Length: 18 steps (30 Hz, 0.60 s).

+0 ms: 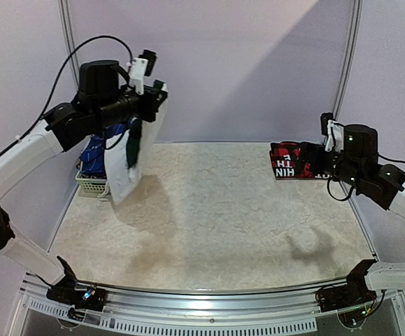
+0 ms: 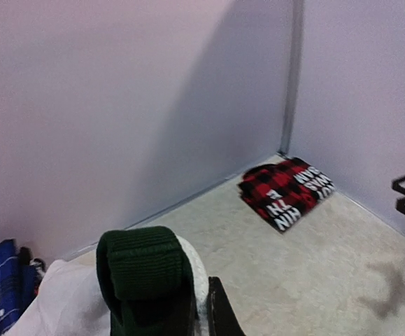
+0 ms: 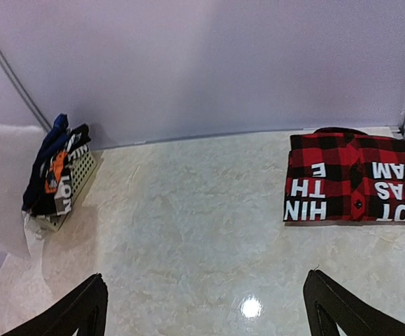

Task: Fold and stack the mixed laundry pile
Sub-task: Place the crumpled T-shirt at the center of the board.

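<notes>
Lilac walls (image 1: 244, 70) close round the far side of my marbled table (image 1: 216, 217), the widest thing before me. Next in size is the white T-shirt (image 1: 122, 178). It hangs in the air over the table's far left part, draped down just in front of the basket; whether its lowest tip brushes the surface I cannot tell. My left claw (image 1: 152, 98) is raised high and clenched on the top of that shirt. From the left wrist camera I see its dark green ribbed collar (image 2: 143, 269) bunched just above my fingers.

The red-and-black plaid shirt (image 3: 352, 185) lies folded flat in the far right corner, close against the wall, its white block lettering facing up. My right claw (image 3: 203, 280) hovers above the table near that shirt without touching it, jaws spread wide and nothing between them.

Well apart from the plaid shirt, in the far left corner, the white lattice basket (image 3: 83, 171) stands by the wall. The blue checked cloth (image 3: 48, 147) is heaped in it, together with a dark garment (image 3: 61, 185) printed in orange and white that spills over the rim
</notes>
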Each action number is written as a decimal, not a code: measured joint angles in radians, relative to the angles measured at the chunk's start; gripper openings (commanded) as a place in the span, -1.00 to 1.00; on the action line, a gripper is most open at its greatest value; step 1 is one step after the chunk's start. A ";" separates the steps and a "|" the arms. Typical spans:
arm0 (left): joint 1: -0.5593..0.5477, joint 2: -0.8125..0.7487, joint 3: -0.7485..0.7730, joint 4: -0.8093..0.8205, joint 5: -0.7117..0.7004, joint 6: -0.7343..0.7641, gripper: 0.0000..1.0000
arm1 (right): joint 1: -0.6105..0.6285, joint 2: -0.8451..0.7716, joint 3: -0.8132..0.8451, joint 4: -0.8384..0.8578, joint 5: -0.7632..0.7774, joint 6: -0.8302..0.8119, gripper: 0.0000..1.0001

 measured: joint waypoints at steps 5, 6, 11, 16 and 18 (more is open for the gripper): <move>-0.202 0.153 0.045 0.009 0.042 0.029 -0.60 | 0.000 -0.108 -0.022 -0.024 0.134 0.062 0.98; -0.230 0.208 0.056 0.011 0.064 0.019 -0.34 | 0.000 -0.128 -0.031 -0.033 0.159 0.077 0.98; -0.304 0.541 0.121 0.017 0.184 -0.019 0.99 | 0.000 -0.186 -0.059 -0.076 0.235 0.126 0.98; -0.327 0.659 0.065 -0.046 0.206 -0.055 0.88 | 0.000 -0.191 -0.063 -0.093 0.238 0.135 0.98; -0.327 0.640 0.057 -0.064 0.169 -0.062 0.77 | 0.000 -0.176 -0.063 -0.092 0.220 0.134 0.98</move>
